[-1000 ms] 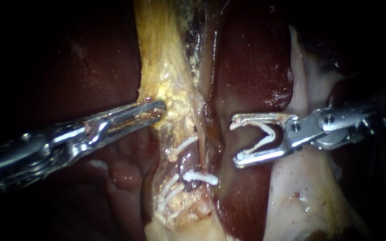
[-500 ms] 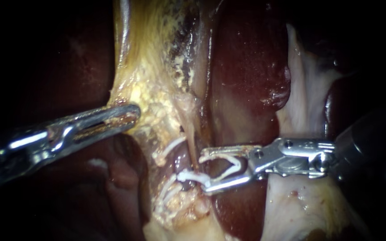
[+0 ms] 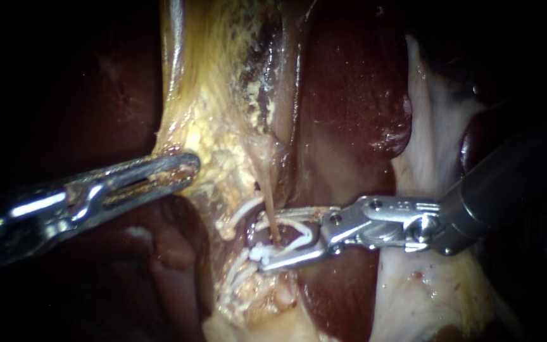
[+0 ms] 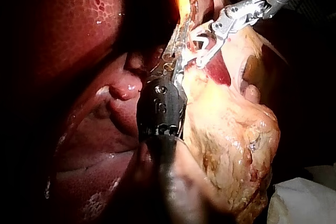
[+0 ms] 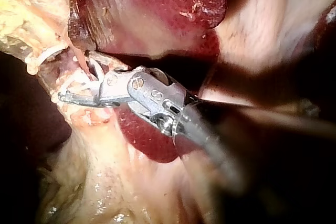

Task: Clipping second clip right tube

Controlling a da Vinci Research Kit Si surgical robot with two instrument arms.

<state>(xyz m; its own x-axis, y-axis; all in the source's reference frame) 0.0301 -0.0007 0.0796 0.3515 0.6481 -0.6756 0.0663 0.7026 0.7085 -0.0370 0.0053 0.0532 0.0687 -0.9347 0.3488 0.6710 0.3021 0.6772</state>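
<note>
**Second clip on the right tube, before closure.** Our right tool (image 3: 266, 239), its shaft entering from 3 o'clock, stands wide and carries the loaded clip (image 3: 305, 229), whose white arms are spread open. The right tube (image 3: 268, 206), a thin tan strand descending from 12 o'clock, passes between those arms. We therefore judge the tool to be in position, with the squeeze left to do. A seated clip (image 3: 259, 253) lies just beside the lower jaw's tip, at 7 o'clock of the tool. Whether enough tube separates the two clips we cannot tell. Further white clips (image 3: 240, 214) sit on the neighbouring tissue at 9 o'clock. Our left tool (image 3: 188, 166), at 9 o'clock of the field, is narrow and clamped on the yellow fatty tissue (image 3: 216, 126), beside the liver (image 3: 349, 95).
</note>
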